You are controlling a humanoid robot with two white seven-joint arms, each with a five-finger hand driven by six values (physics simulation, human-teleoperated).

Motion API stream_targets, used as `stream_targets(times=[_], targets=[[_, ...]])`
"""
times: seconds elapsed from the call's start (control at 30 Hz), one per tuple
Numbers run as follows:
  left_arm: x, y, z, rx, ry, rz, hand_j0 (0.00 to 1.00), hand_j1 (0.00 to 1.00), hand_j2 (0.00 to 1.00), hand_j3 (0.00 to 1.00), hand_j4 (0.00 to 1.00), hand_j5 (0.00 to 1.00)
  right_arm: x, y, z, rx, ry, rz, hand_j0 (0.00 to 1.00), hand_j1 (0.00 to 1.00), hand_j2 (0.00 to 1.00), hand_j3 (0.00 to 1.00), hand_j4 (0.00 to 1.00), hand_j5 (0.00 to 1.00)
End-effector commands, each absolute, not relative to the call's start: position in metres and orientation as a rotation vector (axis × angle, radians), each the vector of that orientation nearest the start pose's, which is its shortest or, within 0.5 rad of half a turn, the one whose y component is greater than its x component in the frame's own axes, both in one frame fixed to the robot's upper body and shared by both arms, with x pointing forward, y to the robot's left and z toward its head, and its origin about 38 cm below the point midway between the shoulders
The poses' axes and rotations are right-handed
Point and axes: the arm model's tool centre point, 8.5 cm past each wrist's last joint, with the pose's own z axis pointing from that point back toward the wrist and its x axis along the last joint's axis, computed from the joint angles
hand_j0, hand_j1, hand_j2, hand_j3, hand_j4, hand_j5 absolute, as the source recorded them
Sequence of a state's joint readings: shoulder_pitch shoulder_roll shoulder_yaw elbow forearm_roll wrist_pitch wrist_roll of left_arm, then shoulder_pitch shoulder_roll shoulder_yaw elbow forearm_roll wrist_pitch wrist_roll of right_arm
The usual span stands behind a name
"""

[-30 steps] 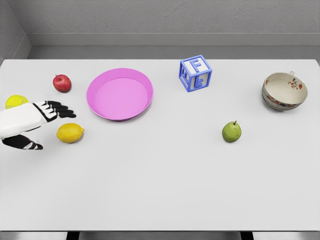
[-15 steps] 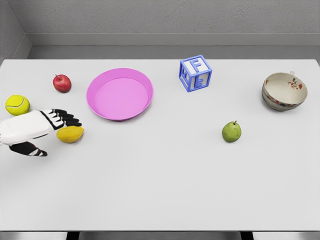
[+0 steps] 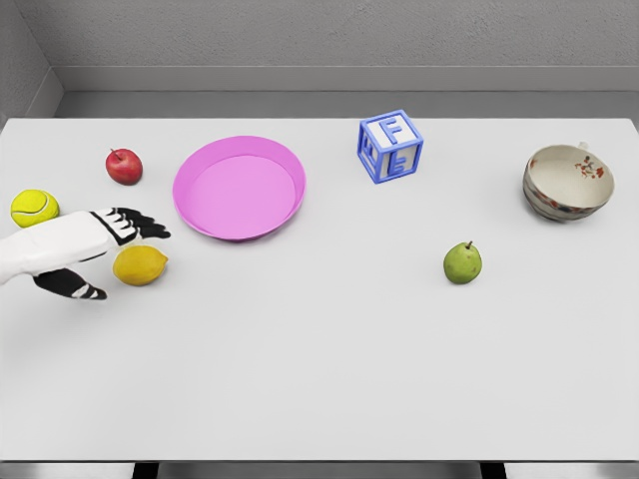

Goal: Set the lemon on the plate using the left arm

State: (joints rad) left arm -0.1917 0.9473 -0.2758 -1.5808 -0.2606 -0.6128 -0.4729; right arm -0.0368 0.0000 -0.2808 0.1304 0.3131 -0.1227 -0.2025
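Fruit and tableware lay scattered over a plain white worktop (image 3: 329,369), seen from above through our head camera. Our left hand (image 3: 100,254), white with black fingers, reached in from the left edge. Its fingers (image 3: 140,226) were spread and pointed right, toward the plate, with the thumb (image 3: 75,287) held apart below them. It gripped nothing.

The smooth oval yellow lemon (image 3: 140,265) rested on the worktop just right of the palm, in the gap between the fingers above and the thumb below. We could not tell whether any finger touched it. Its long axis ran roughly left to right, with a blunt tip facing the plate. So the lemon lay directly ahead of the open palm, and the hand seemed to us placed to close around it across its short width.

The shallow round pink plate (image 3: 293,200) sat up and to the right of the lemon, near it, with bare worktop between them. We judged the carry would be a short one in that direction.

Other things stood clear of that path: a yellow-green tennis ball (image 3: 34,208) beside the wrist, a small red apple (image 3: 124,166) left of the plate, a blue and white letter block (image 3: 390,146), a green pear (image 3: 462,262) and a patterned ceramic bowl (image 3: 568,181) far right. Our right arm was out of view.
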Motion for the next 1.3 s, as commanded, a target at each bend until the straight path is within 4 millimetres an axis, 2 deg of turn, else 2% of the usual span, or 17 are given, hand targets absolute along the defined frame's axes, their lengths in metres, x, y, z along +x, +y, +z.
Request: stream_targets(times=[0.0,0.07,0.1,0.2,0.37,0.5,0.67,0.8,1.2,1.27], targets=[[0.363,0.374,0.186,0.323,-1.435,-1.841,1.0,1.0,1.0,1.0,1.0,1.0,-0.006,-0.275,-0.257,-0.25,-0.037,0.029,1.0,1.0,1.0,1.0,1.0,1.0],[0.364,0.374,0.187,0.322,-1.427,-1.849,1.0,1.0,1.0,1.0,1.0,1.0,-0.006,-0.275,-0.257,-0.25,-0.037,0.028,1.0,1.0,1.0,1.0,1.0,1.0],[0.361,0.371,0.181,0.286,-1.405,-1.862,1.0,1.0,1.0,1.0,1.0,1.0,-0.006,-0.275,-0.257,-0.25,-0.037,0.029,1.0,1.0,1.0,1.0,1.0,1.0],[0.363,0.355,0.172,0.237,-1.439,-1.852,1.0,1.0,1.0,1.0,1.0,1.0,-0.006,-0.275,-0.257,-0.25,-0.037,0.029,1.0,1.0,1.0,1.0,1.0,1.0],[0.367,0.347,0.172,0.238,-1.446,-1.865,1.0,1.0,1.0,1.0,1.0,1.0,-0.006,-0.275,-0.257,-0.25,-0.037,0.029,1.0,1.0,1.0,1.0,1.0,1.0],[0.372,0.346,0.172,0.251,-1.436,-1.836,1.0,1.0,1.0,1.0,1.0,1.0,-0.006,-0.275,-0.257,-0.25,-0.037,0.029,1.0,1.0,1.0,1.0,1.0,1.0],[0.378,0.356,0.165,0.266,-1.396,-1.789,1.0,1.0,1.0,1.0,1.0,1.0,-0.006,-0.275,-0.257,-0.25,-0.037,0.029,1.0,1.0,1.0,1.0,1.0,1.0],[0.384,0.35,0.163,0.263,-1.352,-1.785,1.0,1.0,1.0,1.0,1.0,1.0,-0.006,-0.275,-0.257,-0.25,-0.037,0.029,1.0,1.0,1.0,1.0,1.0,1.0],[0.387,0.357,0.151,0.265,-1.299,-1.784,1.0,1.0,1.0,1.0,1.0,1.0,-0.006,-0.275,-0.257,-0.25,-0.036,0.027,1.0,1.0,1.0,1.0,1.0,1.0],[0.387,0.357,0.15,0.28,-1.282,-1.801,0.95,0.95,0.95,0.95,0.95,0.95,-0.006,-0.275,-0.257,-0.25,-0.036,0.027,1.0,1.0,1.0,1.0,1.0,1.0]])
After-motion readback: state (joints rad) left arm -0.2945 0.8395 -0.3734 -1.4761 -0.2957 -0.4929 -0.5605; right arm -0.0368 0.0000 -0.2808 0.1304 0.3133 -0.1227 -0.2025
